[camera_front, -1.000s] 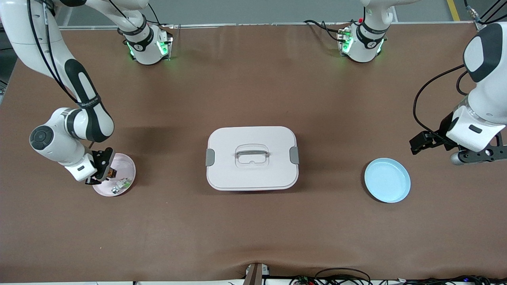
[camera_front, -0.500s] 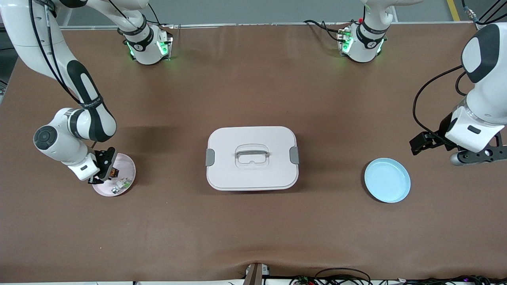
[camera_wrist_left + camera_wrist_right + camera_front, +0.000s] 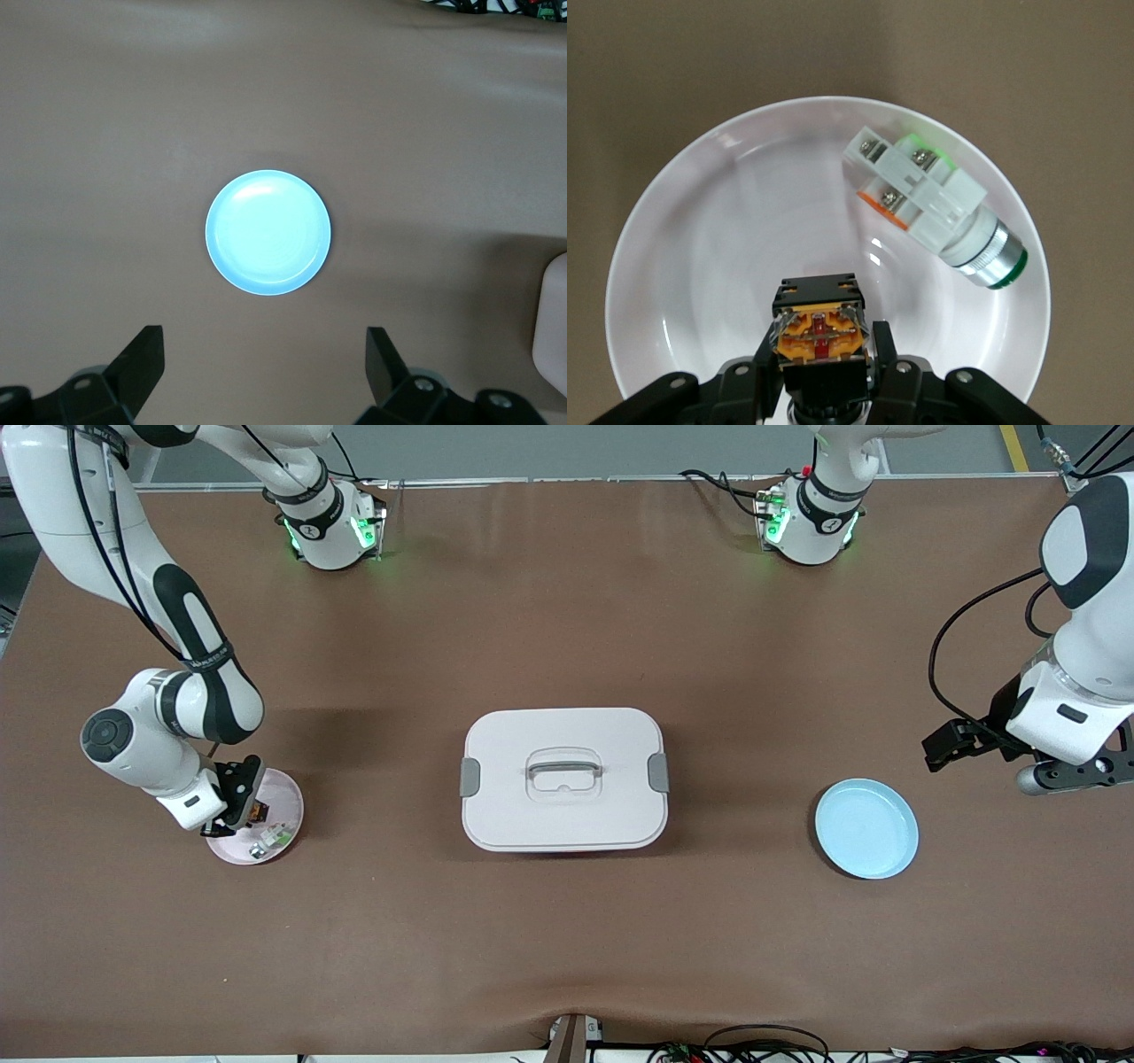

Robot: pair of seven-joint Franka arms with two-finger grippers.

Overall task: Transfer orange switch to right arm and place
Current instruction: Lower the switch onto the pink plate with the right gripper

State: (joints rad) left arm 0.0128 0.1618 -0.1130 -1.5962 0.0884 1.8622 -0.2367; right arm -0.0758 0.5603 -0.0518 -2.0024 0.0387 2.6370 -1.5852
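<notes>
My right gripper (image 3: 237,804) is over the pink plate (image 3: 290,797) at the right arm's end of the table. It is shut on the orange switch (image 3: 258,812). In the right wrist view the black switch with its orange middle (image 3: 819,328) sits between the two fingers (image 3: 881,354), over the plate (image 3: 700,230). I cannot tell whether it touches the plate. My left gripper (image 3: 1076,772) is open and empty, up in the air beside the blue plate (image 3: 866,840). The left wrist view shows its spread fingers (image 3: 146,350) and the blue plate (image 3: 268,232).
A small green-white-silver part (image 3: 939,208) lies in the pink plate beside the switch (image 3: 275,837). A white lidded box with a grey handle (image 3: 563,779) stands at the table's middle, and its corner shows in the left wrist view (image 3: 554,319).
The right arm has shifted a little over the pink plate, still holding the switch. The left hand has drifted slightly toward its own end of the table.
</notes>
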